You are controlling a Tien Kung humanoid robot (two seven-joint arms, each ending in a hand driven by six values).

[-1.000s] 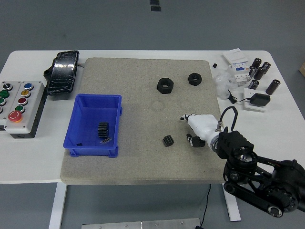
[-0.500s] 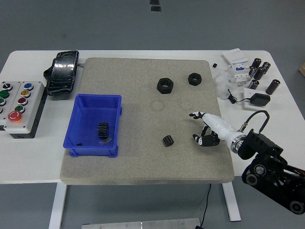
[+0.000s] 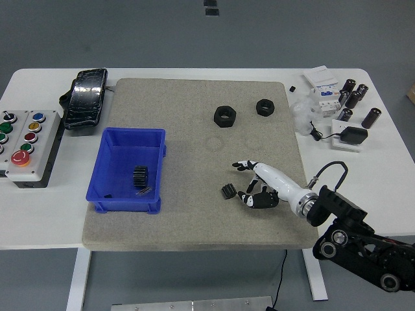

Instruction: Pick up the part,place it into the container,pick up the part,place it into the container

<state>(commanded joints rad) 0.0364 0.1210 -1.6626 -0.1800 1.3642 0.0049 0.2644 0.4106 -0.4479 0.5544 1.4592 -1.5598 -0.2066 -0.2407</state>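
One white table [image 3: 194,240], overlaid by a grey mat [image 3: 194,116]; blue container [image 3: 107,194] at mat's left, already holding one black gear [image 3: 141,176], walls upright, top open. Right hand [image 3: 256,191] low over the mat, thumb and fingers spread, holding nothing, just right of the small gear part [image 3: 227,192] on the mat. By judgement, first placement done; second pick and placement left. Bare mat between part and container, clear room for carrying leftward. Two black nuts [image 3: 224,116] well apart, farther back. Left arm absent from view.
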